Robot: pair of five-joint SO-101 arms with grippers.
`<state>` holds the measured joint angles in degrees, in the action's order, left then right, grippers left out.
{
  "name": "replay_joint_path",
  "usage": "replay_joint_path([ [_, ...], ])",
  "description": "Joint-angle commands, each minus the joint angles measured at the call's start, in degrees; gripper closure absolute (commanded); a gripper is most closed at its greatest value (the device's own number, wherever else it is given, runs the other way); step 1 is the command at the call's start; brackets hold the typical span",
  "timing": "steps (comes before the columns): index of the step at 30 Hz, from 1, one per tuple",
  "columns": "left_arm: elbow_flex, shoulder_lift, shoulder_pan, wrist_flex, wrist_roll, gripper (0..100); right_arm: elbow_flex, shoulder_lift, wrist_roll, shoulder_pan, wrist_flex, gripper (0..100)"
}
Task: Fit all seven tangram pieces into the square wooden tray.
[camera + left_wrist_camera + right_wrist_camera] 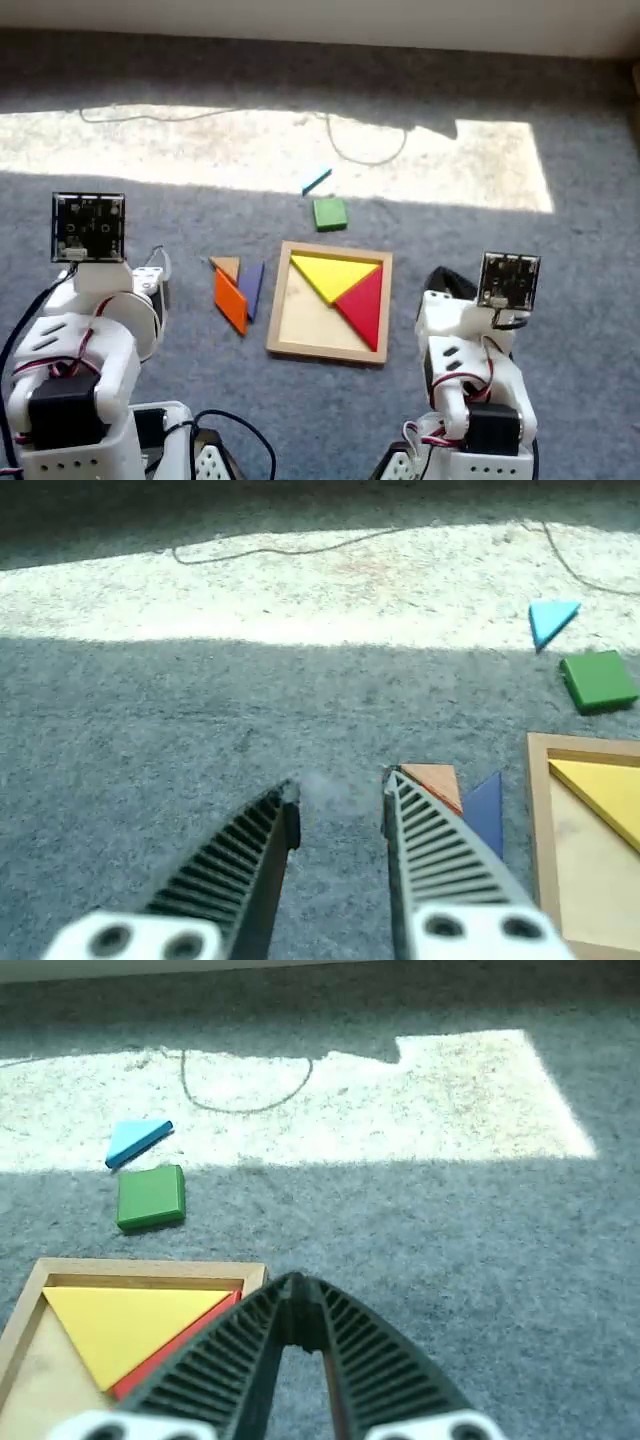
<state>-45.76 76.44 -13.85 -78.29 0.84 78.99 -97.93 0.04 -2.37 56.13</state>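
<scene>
The square wooden tray point(279, 322) lies on grey carpet between the two arms, with a yellow triangle point(330, 273) and a red triangle point(366, 306) in it. Left of the tray lie an orange parallelogram point(230, 299), a dark blue piece point(252, 288) and a small tan triangle point(227, 266). Beyond the tray sit a green square point(330, 213) and a light blue triangle point(316, 181). My left gripper point(338, 792) is open above bare carpet, near the tan triangle point(435, 780). My right gripper point(297, 1288) is shut and empty, by the tray's point(150, 1269) right side.
A thin cable point(355, 155) loops over the sunlit strip of carpet at the back. Open carpet stretches right of the tray and in front of it. The arm bases point(70, 400) stand at the near edge, left and right.
</scene>
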Motion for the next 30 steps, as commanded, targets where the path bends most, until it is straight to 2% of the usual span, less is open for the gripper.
replay_joint_path([
  [1, -8.31, 4.00, -5.49, 7.30, -0.44, 85, -10.86, 13.49, 1.32, -1.45, -0.84, 97.8],
  [8, -22.90, 6.81, -9.63, 14.07, -0.79, 85, -30.20, 41.80, 1.76, -9.27, -0.40, 96.5],
  [15, -37.67, 9.71, -14.64, 25.05, -0.88, 85, -42.59, 65.45, 1.14, -16.13, -0.84, 74.6],
  [18, -38.29, 10.95, -14.37, 25.58, -0.88, 85, -48.48, 74.95, 1.14, -20.35, -0.84, 69.3],
  [21, -38.37, 11.30, -14.29, 25.14, -0.88, 85, -55.34, 84.18, 1.14, -23.60, -0.92, 68.7],
  [30, -38.55, 11.38, -14.46, 24.44, -0.62, 85, -70.55, 107.65, 1.14, -26.68, -7.87, 68.7],
])
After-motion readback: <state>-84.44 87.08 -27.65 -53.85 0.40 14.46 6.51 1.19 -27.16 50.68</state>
